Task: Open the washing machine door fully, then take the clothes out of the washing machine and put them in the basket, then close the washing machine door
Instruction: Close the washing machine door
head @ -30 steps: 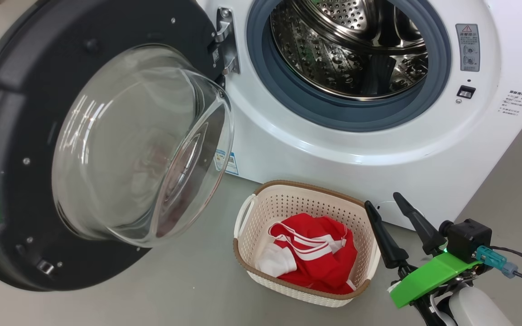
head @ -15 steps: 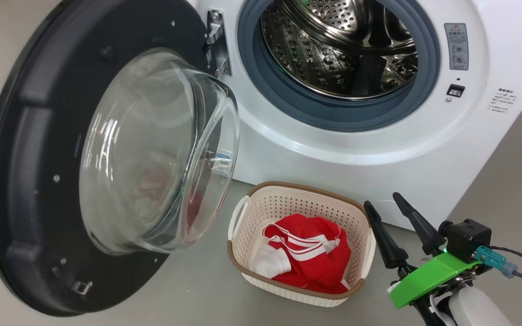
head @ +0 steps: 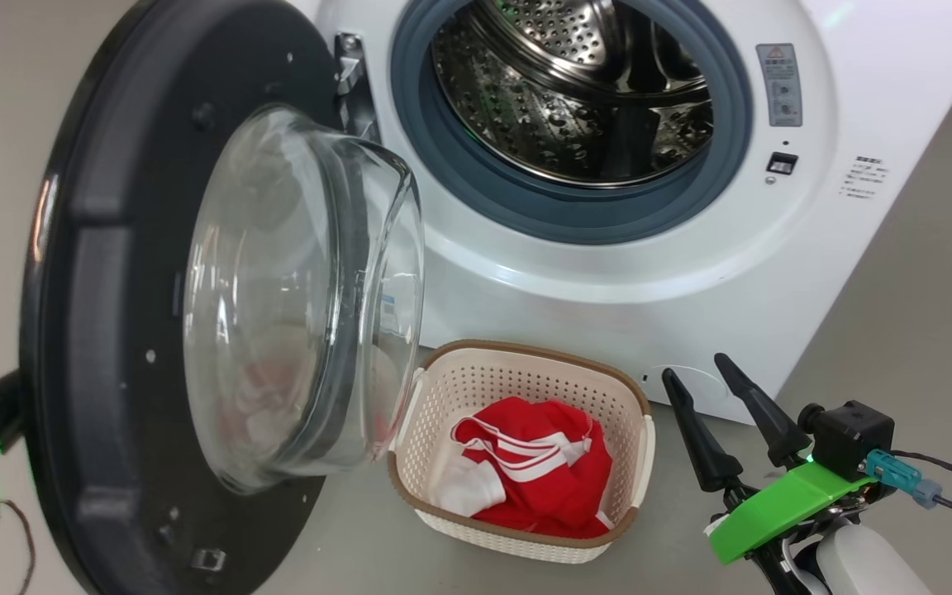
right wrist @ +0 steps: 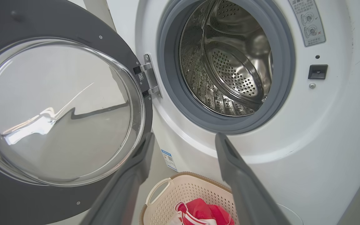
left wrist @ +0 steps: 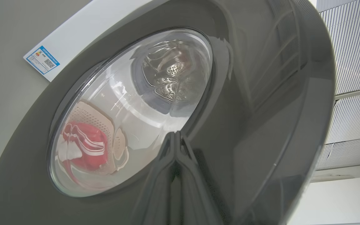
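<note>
Left gripper (left wrist: 176, 137) is clenched, its two dark fingers pressed together with nothing between them. Its tips point at the glossy outer face of the washing machine door (head: 104, 273), just beside the window; they seem to touch it, though the reflection there makes contact hard to judge. The door stands swung out at the left of the washing machine (head: 608, 281). Its clear glass bowl (head: 302, 289) bulges toward the machine's front, with the lower edge near the left end of the basket (head: 517, 351). Inside the grey gasket (head: 575, 219) the perforated steel drum (head: 567, 91) shows through the open mouth. The basket sits on the floor (head: 897, 314) just before the machine's lower front, the red and white clothes (head: 534, 471) heaped inside it. Just right of the basket hovers the right gripper (head: 697, 368), fingers spread wide, grasping nothing.
</note>
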`<state>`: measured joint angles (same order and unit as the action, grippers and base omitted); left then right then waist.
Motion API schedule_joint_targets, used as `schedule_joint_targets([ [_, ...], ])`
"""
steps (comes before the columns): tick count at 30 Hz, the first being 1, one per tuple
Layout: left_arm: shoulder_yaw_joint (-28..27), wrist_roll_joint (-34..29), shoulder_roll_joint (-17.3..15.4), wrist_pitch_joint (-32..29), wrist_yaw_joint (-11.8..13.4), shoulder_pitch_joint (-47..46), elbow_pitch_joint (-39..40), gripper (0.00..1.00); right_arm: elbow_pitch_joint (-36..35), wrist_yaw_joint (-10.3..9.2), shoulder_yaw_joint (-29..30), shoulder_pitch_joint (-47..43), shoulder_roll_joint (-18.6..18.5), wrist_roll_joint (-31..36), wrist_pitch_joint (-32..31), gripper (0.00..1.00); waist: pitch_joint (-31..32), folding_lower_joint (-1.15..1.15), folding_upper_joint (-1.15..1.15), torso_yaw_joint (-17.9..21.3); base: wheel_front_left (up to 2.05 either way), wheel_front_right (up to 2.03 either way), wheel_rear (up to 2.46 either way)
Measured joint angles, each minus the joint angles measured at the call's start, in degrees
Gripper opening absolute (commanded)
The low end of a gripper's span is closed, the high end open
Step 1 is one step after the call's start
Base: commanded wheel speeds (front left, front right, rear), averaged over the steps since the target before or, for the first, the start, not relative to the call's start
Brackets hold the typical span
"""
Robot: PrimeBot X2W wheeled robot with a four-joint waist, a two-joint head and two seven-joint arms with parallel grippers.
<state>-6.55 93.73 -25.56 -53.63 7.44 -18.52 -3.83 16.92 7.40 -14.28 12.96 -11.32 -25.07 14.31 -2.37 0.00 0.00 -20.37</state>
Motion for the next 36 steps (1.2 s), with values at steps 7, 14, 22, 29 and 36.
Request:
schedule_joint_targets([
  [7, 1.09, 0.82, 0.96, -0.35, 1.42, 0.99, 4.01, 0.0, 0.08, 0.0, -0.1, 0.0, 0.0, -0.3, 0.0, 1.0, 0.25, 0.0, 0.0, 2.23, 0.0, 0.0, 0.0],
  [14, 1.77, 0.82, 1.91, -0.52, 2.02, 1.72, 6.36, 0.0, 0.08, 0.0, -0.14, 0.0, 0.0, -0.3, 0.0, 1.0, 0.32, 0.0, 0.0, 3.9, 0.0, 0.0, 0.0],
  [22, 2.6, 0.83, 2.8, -0.57, 2.14, 1.84, 7.79, 0.0, 0.08, 0.0, -0.16, 0.0, -0.02, -0.31, 0.0, 1.0, 0.28, 0.0, 0.0, 4.91, 0.0, 0.0, 0.0],
  [29, 3.67, 0.76, 4.21, -0.14, 2.46, 1.77, 8.86, 0.0, 0.08, 0.0, -0.15, 0.0, -0.01, -0.31, 0.0, 1.0, 0.21, 0.0, 0.0, 5.19, 0.0, 0.0, 0.0],
  [36, 5.17, -0.81, 5.53, 0.85, 2.47, 1.53, 9.69, 0.0, 0.07, 0.0, -0.14, 0.0, 0.3, -0.31, 0.0, 1.0, 0.21, 0.0, 0.0, 6.43, 0.0, 0.0, 0.0],
])
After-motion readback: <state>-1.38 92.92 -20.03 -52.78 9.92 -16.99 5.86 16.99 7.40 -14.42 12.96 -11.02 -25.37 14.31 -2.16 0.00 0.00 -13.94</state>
